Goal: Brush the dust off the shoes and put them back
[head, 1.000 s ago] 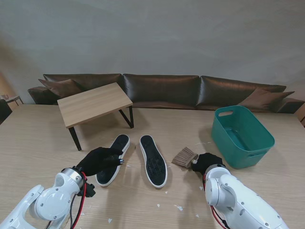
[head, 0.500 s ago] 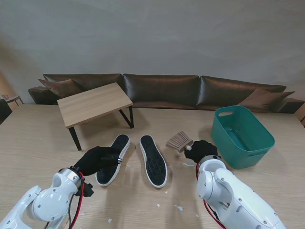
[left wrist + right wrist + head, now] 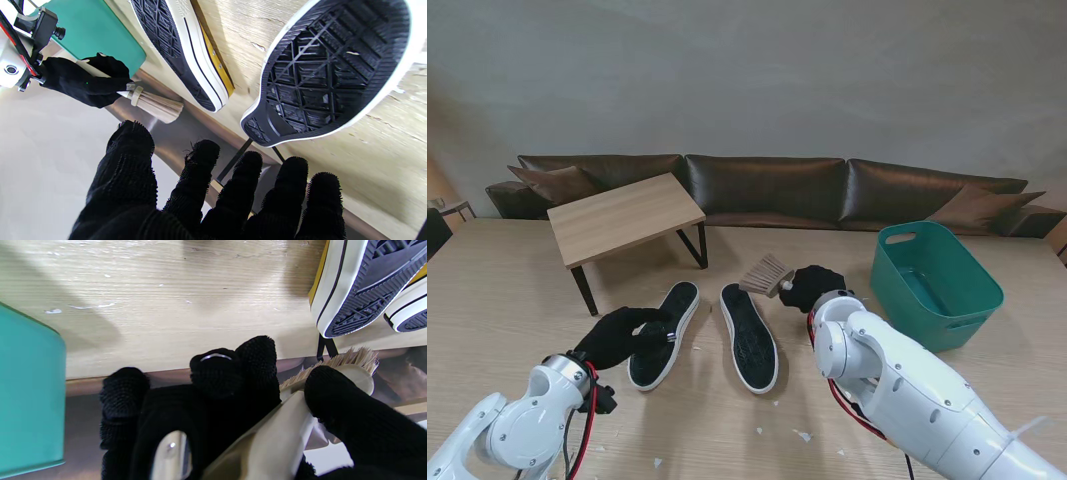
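Note:
Two shoes lie soles up on the table, black treads with white rims: the left shoe (image 3: 665,333) (image 3: 330,70) and the right shoe (image 3: 749,336) (image 3: 180,50) (image 3: 363,286). My right hand (image 3: 810,287) (image 3: 233,413) is shut on a brush (image 3: 766,274) (image 3: 155,106) (image 3: 337,373) with tan bristles, held in the air beyond the right shoe's far end. My left hand (image 3: 622,335) (image 3: 213,193) hovers with fingers spread beside the left shoe, holding nothing.
A teal bin (image 3: 935,284) (image 3: 30,396) stands at the right. A low wooden table (image 3: 624,218) sits at the far left, a dark sofa (image 3: 767,190) behind. Small white flecks (image 3: 802,435) lie on the table nearer to me.
My right hand has lifted the brush off the table and carried it left and farther away, toward the shoes. My left hand has drawn back slightly off the left shoe.

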`<state>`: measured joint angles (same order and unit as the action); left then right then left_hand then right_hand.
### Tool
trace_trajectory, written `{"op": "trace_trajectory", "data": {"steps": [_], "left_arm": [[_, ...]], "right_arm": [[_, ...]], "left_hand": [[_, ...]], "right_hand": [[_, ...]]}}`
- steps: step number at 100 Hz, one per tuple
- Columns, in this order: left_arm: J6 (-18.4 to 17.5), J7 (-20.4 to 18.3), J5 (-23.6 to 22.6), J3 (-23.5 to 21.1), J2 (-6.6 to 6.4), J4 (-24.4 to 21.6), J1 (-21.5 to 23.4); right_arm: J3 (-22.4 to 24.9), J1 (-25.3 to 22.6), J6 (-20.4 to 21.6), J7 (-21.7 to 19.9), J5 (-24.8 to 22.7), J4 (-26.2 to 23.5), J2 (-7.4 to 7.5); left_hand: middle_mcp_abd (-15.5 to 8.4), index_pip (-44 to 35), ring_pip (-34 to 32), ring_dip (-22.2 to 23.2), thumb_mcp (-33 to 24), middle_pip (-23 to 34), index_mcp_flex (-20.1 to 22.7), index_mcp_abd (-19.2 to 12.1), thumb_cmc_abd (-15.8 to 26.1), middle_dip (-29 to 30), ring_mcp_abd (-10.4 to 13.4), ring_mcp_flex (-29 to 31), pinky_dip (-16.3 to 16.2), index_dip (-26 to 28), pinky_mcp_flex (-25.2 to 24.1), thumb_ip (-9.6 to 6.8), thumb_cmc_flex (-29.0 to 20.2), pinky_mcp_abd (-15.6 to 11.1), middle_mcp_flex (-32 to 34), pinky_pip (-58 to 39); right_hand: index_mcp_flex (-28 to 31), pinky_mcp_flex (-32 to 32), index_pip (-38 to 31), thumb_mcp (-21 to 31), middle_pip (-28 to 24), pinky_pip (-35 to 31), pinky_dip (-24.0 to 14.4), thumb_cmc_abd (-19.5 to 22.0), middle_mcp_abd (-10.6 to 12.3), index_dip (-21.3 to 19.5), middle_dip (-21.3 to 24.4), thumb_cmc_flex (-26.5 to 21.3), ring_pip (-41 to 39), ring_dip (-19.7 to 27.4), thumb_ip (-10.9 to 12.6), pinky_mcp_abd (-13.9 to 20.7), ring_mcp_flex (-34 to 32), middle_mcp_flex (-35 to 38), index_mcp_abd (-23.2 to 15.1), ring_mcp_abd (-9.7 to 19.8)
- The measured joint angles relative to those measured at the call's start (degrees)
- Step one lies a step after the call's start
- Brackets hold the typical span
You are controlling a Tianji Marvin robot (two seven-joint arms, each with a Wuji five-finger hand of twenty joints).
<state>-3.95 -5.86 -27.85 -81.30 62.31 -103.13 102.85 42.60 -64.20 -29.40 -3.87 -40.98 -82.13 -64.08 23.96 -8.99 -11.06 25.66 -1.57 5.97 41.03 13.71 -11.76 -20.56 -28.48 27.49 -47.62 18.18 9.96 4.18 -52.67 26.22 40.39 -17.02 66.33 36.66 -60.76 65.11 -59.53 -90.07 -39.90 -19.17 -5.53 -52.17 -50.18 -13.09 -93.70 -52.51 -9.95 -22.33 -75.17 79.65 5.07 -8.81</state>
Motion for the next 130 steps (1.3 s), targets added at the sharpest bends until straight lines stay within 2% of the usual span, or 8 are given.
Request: {"op": "trace_trajectory", "data": {"steps": [20, 22, 29, 49, 68, 70, 91, 130], "left_arm": [[-0.1, 0.8, -0.7, -1.0, 0.04, -0.3, 1.0], [-0.1, 0.9, -0.8, -1.0, 0.04, -0.3, 1.1], [-0.1, 0.9, -1.1, -1.2, 0.05, -0.3, 1.2], [0.0, 1.2, -1.3, -1.7, 0.07, -0.2, 1.3], [0.1, 1.2, -1.4, -1.8, 0.07, -0.2, 1.4], [0.1, 1.2, -1.4, -1.8, 0.07, -0.2, 1.4], [-0.1, 1.5, -1.5, -2.4, 0.13, -0.3, 1.8], [-0.6, 2.7, -1.9, -3.7, 0.33, -0.9, 3.2]], "right_arm": [[-4.7, 3.8, 0.8, -0.5, 1.6, 3.4, -0.75], [-5.0, 4.0, 0.8, -0.6, 1.7, 3.6, -0.81], [-6.3, 4.9, 1.1, -1.1, 1.7, 4.3, -0.97], [-6.7, 4.9, 2.4, -3.6, 1.2, 4.0, -0.85], [-4.3, 1.6, 2.7, -4.1, 0.3, 1.2, -0.13], [-4.1, 1.2, 2.8, -4.3, 0.2, 0.9, -0.01], [-1.4, -3.1, 3.3, -7.4, -2.2, -3.9, 1.47], [5.8, -12.5, 7.6, -9.4, -4.7, -10.1, 2.98]], "left_hand": [[0.0, 0.0, 0.0, 0.0, 0.1, 0.0, 0.0, 0.0, 0.0, 0.0, 0.0, 0.0, 0.0, 0.0, 0.0, 0.00, 0.0, 0.0, 0.0, 0.0], [0.0, 0.0, 0.0, 0.0, 0.1, 0.0, 0.0, 0.0, 0.0, 0.0, 0.0, 0.0, 0.0, 0.0, 0.0, -0.99, 0.0, 0.0, 0.0, 0.0], [0.0, 0.0, 0.0, 0.0, 0.1, 0.0, 0.0, 0.0, 0.0, 0.0, 0.0, 0.0, 0.0, 0.0, 0.0, -1.00, 0.0, 0.0, 0.0, 0.0], [0.0, 0.0, 0.0, 0.0, 0.1, 0.0, 0.0, 0.0, 0.0, 0.0, 0.0, 0.0, 0.5, 0.0, 0.0, -1.00, 0.0, 0.0, 0.0, 0.0], [-0.1, 0.0, 0.0, 0.0, 0.5, 0.0, 0.0, 0.0, 0.0, 0.0, 0.0, 0.0, 0.6, 0.0, 0.0, -1.01, -1.0, 0.0, 0.0, 0.0], [-0.1, 0.0, 0.0, 0.0, 0.7, 0.0, 0.0, 0.0, 1.3, 0.0, 0.0, 0.0, 0.6, 0.0, 0.0, -1.01, -0.6, 0.0, 0.0, 0.0], [-0.1, 0.0, 0.0, 0.0, 0.7, 0.0, 0.0, 0.0, 2.3, 0.0, 0.0, 0.0, 0.6, 0.0, 0.0, -1.01, -0.6, 0.0, 0.0, 0.0], [-0.1, 0.0, 0.0, 0.0, 0.7, 0.0, 0.0, 0.0, 2.3, 0.0, 0.0, 0.0, 0.6, 0.0, 0.0, -1.01, -0.6, 0.0, 0.0, 0.0]], "right_hand": [[0.0, 0.0, 0.1, 0.0, 0.0, 0.0, 0.0, 0.0, 0.0, 0.0, 0.0, 0.0, 0.0, 0.0, 0.0, 0.0, 0.0, 0.0, 0.0, 0.0], [0.0, 0.0, 0.1, 0.0, 0.0, 0.0, 0.0, 0.0, 0.0, 0.0, 0.0, 0.0, 0.0, 0.0, 0.0, 0.0, 0.0, 0.0, 0.0, 0.0], [0.0, 0.0, 0.2, 0.0, 0.0, 0.0, 0.0, 0.0, 0.0, -0.1, 0.1, 0.0, 0.0, 0.0, 0.0, 0.0, 0.0, 0.0, 0.0, 0.0], [0.0, 0.0, 0.3, 0.0, 0.0, 0.0, 0.0, 0.0, 0.0, -0.2, 0.1, 0.0, 0.0, 0.0, 0.0, 0.0, 0.0, 0.0, 0.0, 0.0], [0.0, 0.0, 0.3, 0.0, 0.0, 0.0, 0.0, 0.0, 0.0, -0.2, 0.1, 0.0, 0.0, 0.0, 0.0, 0.0, 0.0, 0.0, 0.0, 0.0], [0.0, 0.0, 0.3, 0.0, 0.0, 0.0, 0.0, 0.0, 0.0, -0.2, 0.1, 0.0, 0.0, 0.0, 0.0, 0.0, 0.0, 0.0, 0.0, 0.0], [0.0, 0.0, 0.3, 0.0, 0.0, 0.0, 0.0, 0.0, 0.0, -0.2, 0.1, 0.0, 0.0, 0.0, 0.0, 0.0, 0.0, 0.0, 0.0, 0.0], [0.0, 0.0, 0.3, 0.0, 0.0, 0.0, 0.0, 0.0, 0.0, -0.2, 0.1, 0.0, 0.0, 0.0, 0.0, 0.0, 0.0, 0.0, 0.0, 0.1]]}}
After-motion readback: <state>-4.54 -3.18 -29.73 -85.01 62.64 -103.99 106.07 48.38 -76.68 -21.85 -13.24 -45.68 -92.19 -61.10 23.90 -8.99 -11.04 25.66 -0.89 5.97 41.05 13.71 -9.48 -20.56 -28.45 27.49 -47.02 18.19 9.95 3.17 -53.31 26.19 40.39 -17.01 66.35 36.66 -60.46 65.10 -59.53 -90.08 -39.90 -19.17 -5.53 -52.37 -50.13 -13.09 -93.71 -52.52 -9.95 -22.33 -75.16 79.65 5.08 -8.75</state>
